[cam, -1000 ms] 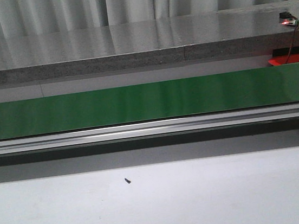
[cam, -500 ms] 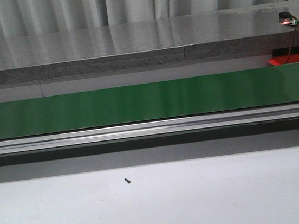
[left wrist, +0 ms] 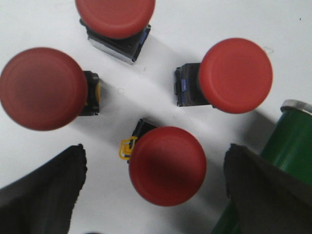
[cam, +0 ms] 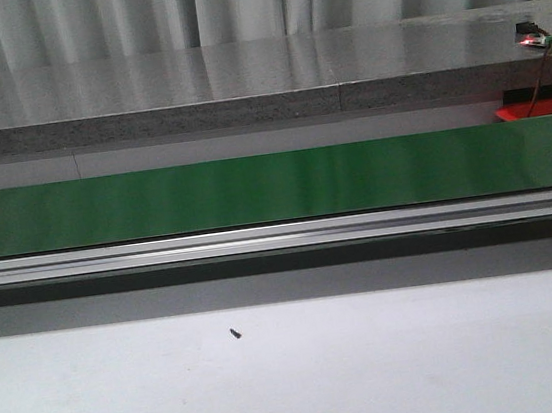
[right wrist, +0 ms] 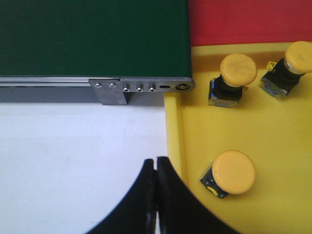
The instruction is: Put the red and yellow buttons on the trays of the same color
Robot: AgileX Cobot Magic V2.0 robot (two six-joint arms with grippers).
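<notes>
The left claw [left wrist: 153, 190] is held spread over a red button [left wrist: 167, 165] (one of four on the counter [left wrist: 195, 19]). A pick is judged pending; descent and closure are required. The right claw [right wrist: 156, 168] is pressed together beside the yellow tray [right wrist: 273, 131].

Crowded around the left gripper

Four red buttons [left wrist: 167, 165] cluster near its spread fingers [left wrist: 41, 190]; white table [cam: 377, 375] before the green conveyor belt [cam: 254, 189] lies open.

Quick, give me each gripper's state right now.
Left gripper: open, holding nothing, hovering over the red buttons.
Right gripper: closed, empty, beside the yellow tray.
</notes>
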